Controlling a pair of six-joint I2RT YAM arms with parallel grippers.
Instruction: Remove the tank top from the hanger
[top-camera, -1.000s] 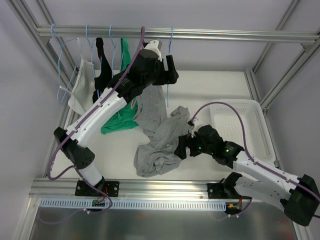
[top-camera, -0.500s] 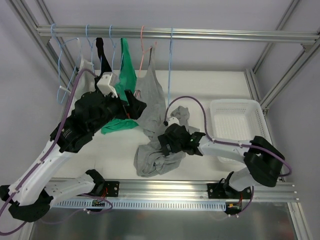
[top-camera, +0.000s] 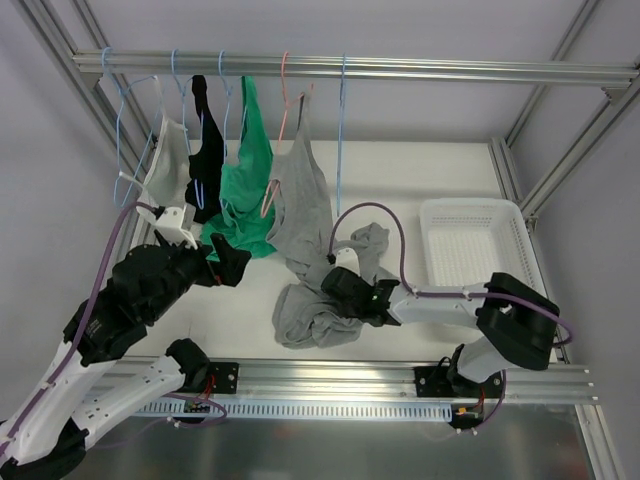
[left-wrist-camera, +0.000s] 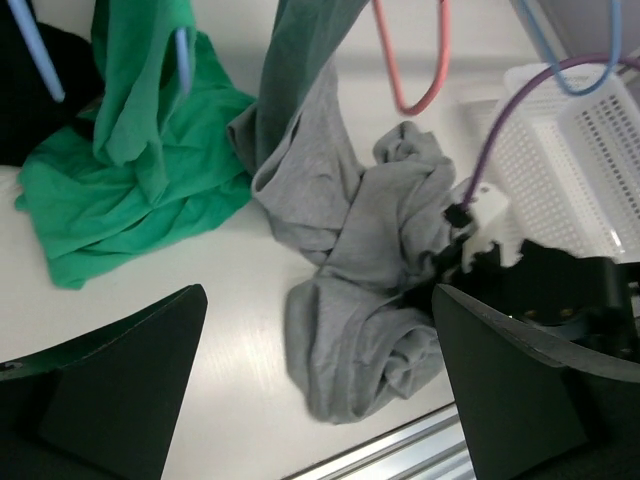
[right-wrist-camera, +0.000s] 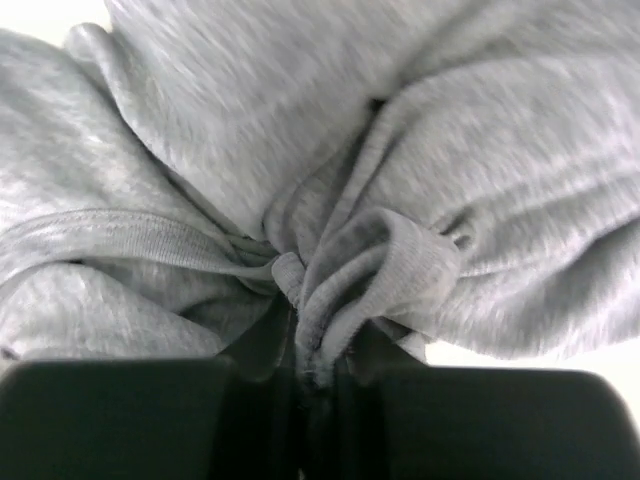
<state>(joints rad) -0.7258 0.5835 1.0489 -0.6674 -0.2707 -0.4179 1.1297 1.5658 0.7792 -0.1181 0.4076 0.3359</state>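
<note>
The grey tank top (top-camera: 300, 195) hangs by its strap from a pink hanger (top-camera: 284, 100) on the rail. Its lower part lies heaped on the table (top-camera: 320, 310). My right gripper (top-camera: 337, 290) is low at the right side of that heap. In the right wrist view the right gripper (right-wrist-camera: 315, 370) is shut on a bunched fold of the grey tank top (right-wrist-camera: 300, 150). My left gripper (top-camera: 228, 262) hovers open at the front left, apart from the cloth. Between its wide fingers in the left wrist view, the left gripper (left-wrist-camera: 318, 330) frames the tank top heap (left-wrist-camera: 360, 240) and the pink hanger (left-wrist-camera: 415, 60).
On the rail (top-camera: 430, 70) also hang a green top (top-camera: 245, 180), a black garment (top-camera: 205, 150), a pale garment (top-camera: 165, 165) and an empty blue hanger (top-camera: 340, 130). A white basket (top-camera: 480, 250) stands at the right of the table.
The left arm has drawn back from the rail to the front left, still open. The right gripper has slid left into the grey heap and closed on a fold.
</note>
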